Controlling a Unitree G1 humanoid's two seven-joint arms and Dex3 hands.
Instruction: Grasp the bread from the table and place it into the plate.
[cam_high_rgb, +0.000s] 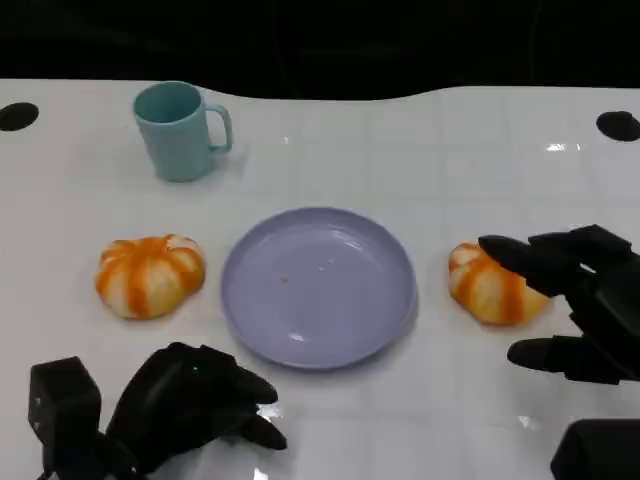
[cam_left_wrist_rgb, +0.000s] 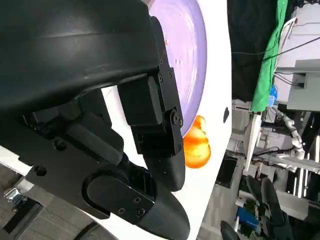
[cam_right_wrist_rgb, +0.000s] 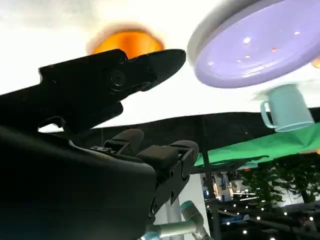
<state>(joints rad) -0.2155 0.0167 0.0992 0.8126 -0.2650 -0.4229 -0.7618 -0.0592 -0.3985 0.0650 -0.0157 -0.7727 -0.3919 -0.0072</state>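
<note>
I've got the right hand (cam_high_rgb: 575, 300) open, fingers spread over the right bread (cam_high_rgb: 490, 285) beside the plate (cam_high_rgb: 318, 287), not gripping yet; bread sits plate-side of the palm, left hand (cam_high_rgb: 185, 405) curled, empty, farther off.

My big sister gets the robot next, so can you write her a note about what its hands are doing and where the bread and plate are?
Right hand: open, its fingers spread near the bread on the right, reaching over its top; no grip yet.
Left hand: resting low by the table's near edge, fingers curled, holding nothing.
Plate: centre of the table, no bread in it.
Second bread: left of the plate, untouched. A teal mug stands behind it.
Under way: the reach to the right bread.
Left: close on it, lift it, set it into the plate.
</note>
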